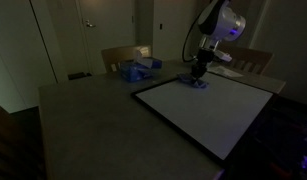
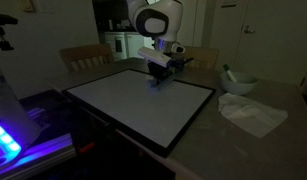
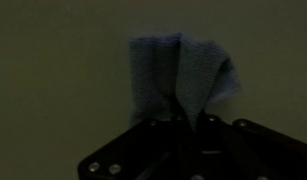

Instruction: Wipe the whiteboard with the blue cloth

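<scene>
While my arm reaches down over the far side of the table (image 1: 83, 120), my gripper (image 1: 198, 73) is clenched on the blue cloth (image 1: 196, 85). It pinches the cloth at the top, and the rest lies bunched beneath my fingertips. In the wrist view the cloth (image 3: 178, 72) spreads out just ahead of the gripper (image 3: 183, 125), a fold of it drawn up between my two fingers (image 3: 206, 122), which stand close together around it.

The cloth's lower part lies on the whiteboard (image 1: 208, 110), close to the board's far border and near the tabletop's far edge. In both exterior views the cloth sits directly under the gripper (image 2: 158, 72), not off to one side; it shows as a small blue wad (image 2: 156, 82) on the white surface. The whiteboard (image 2: 133, 100) lies flat on the tabletop, dark-framed and squared with the table's edges.

A blue box (image 1: 138, 70) rests near the far edge, well apart from my gripper and off the board. In an exterior view a crumpled white cloth (image 2: 251, 113) lies on the bare tabletop beside the board, and a pale bowl (image 2: 239, 84) sits just beyond it toward the far edge. Wooden chairs (image 1: 123, 55) stand behind the far edge. The room is dim, so I cannot make out finer detail.
</scene>
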`<action>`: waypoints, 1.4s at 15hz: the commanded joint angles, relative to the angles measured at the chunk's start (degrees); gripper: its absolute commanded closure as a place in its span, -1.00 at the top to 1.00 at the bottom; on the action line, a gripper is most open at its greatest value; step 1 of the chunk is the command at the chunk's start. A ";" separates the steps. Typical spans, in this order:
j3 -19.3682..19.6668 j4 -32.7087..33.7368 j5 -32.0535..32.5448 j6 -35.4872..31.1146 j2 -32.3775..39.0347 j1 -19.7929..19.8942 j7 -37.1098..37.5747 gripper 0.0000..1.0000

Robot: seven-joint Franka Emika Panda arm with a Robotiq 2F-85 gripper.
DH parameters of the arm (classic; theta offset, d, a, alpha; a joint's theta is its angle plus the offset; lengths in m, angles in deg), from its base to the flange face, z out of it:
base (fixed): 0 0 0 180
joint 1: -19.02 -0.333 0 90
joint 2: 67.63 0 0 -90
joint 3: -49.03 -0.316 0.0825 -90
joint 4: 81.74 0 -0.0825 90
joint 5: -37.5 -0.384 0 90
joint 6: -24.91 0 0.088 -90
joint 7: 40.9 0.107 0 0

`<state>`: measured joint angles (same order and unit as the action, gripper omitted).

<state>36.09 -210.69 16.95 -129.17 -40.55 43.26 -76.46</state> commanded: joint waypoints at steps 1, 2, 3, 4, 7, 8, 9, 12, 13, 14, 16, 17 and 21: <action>4.27 1.37 1.75 -1.48 4.70 -0.10 -1.73 -0.94; 4.82 1.61 1.72 -1.51 4.80 -0.01 -1.59 -0.94; 5.32 1.77 1.77 -1.50 4.84 -0.01 -1.39 -0.94; 5.93 1.91 1.94 -1.61 4.91 -0.06 -1.16 -0.94; 7.75 2.34 2.66 -1.81 5.08 -0.15 -0.64 -0.94; 8.45 2.52 3.06 -1.81 5.18 -0.24 -0.41 -0.94; 9.42 2.67 3.96 -1.74 5.30 -0.46 -0.07 -0.94; 13.16 3.27 8.83 -1.66 5.65 -1.34 2.14 -0.94; 14.09 3.59 10.33 -1.61 5.84 -1.38 2.84 -0.94; 14.94 4.00 11.70 -1.55 6.10 -1.31 3.54 -0.94; 15.85 4.69 13.47 -1.31 6.49 -0.98 4.23 -0.94; 16.18 5.03 14.09 -1.35 6.75 -0.79 4.42 -0.94; 16.12 6.38 13.00 -2.88 7.73 0.30 5.65 -0.94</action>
<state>51.32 -207.07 28.88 -129.19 -39.26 42.34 -72.01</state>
